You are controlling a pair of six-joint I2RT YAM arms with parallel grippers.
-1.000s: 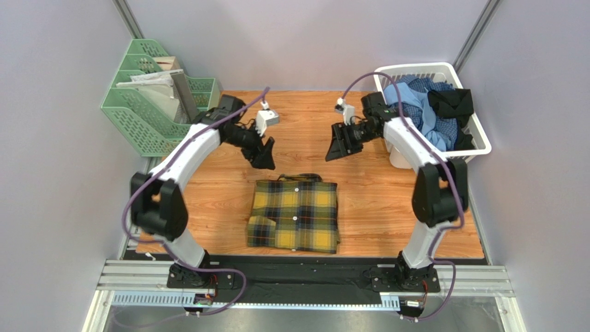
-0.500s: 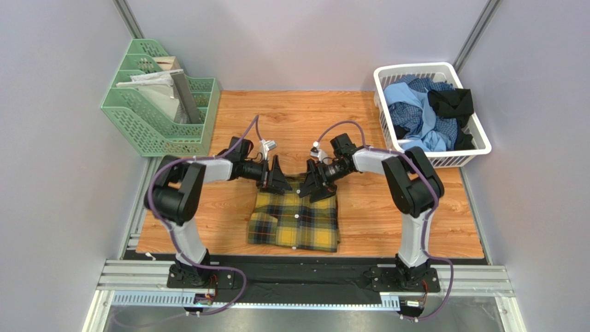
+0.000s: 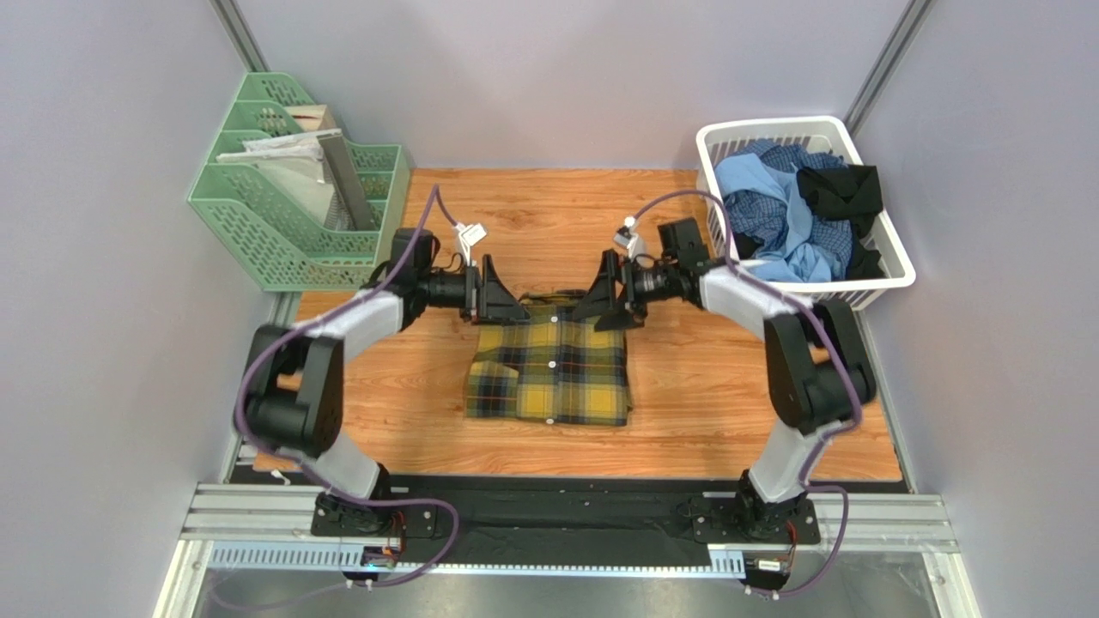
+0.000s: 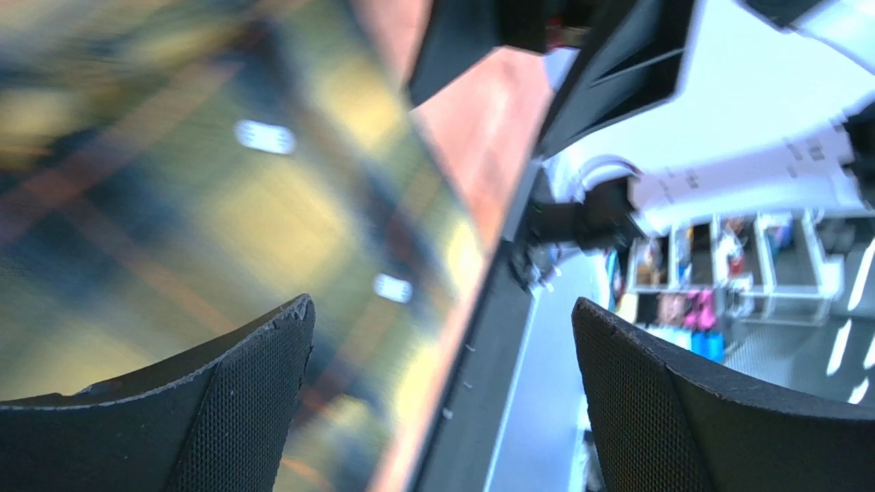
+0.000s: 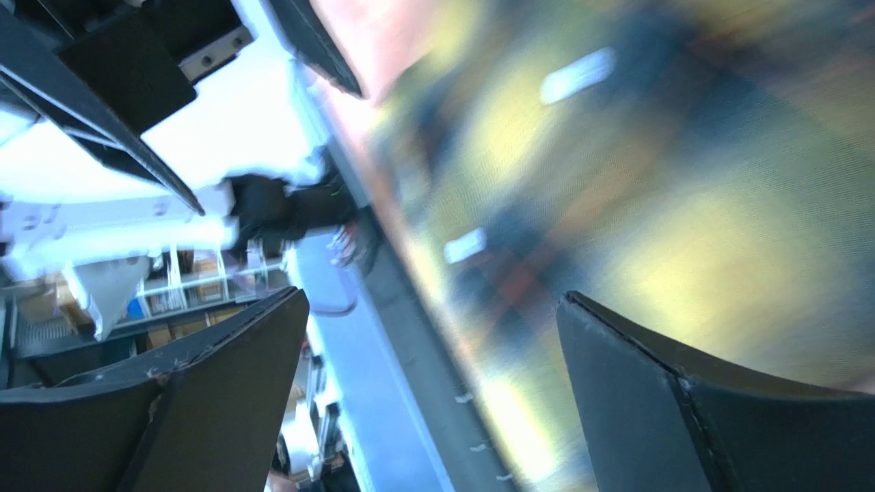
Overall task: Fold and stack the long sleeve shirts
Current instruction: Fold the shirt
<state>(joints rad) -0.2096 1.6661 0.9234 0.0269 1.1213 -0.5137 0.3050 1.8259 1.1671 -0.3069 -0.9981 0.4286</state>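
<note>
Upper left of the overhead view: pale green slotted plastic file rack (image 3: 277, 213), papers inside, at the far left corner of the wooden bench (image 3: 722, 386).

Left of centre: white-and-black left arm (image 3: 368, 309), elbow folded back toward the lower left, forearm stretched low and nearly level toward the middle, wrist ending at the shirt's far left corner. In the wrist view, left jaws spread wide, black textured fingers (image 4: 216, 420) at the bottom corners, nothing between them, blurred plaid cloth close beneath. Contact with the cloth impossible to tell.

Centre of frame: mustard-yellow and black plaid flannel long sleeve shirt (image 3: 551, 380), folded into a neat rectangle, flat on the bench, button placket up and down its middle, dark collar at the far edge between the two wrists.

Right of centre: right arm (image 3: 742, 294) mirrored, forearm low, pointing left at the shirt's far right corner. Likewise wide, the right jaws, gripping nothing.

Upper right: white plastic laundry basket (image 3: 890, 268) heaped with light blue, checked and black shirts (image 3: 774, 213).
</note>
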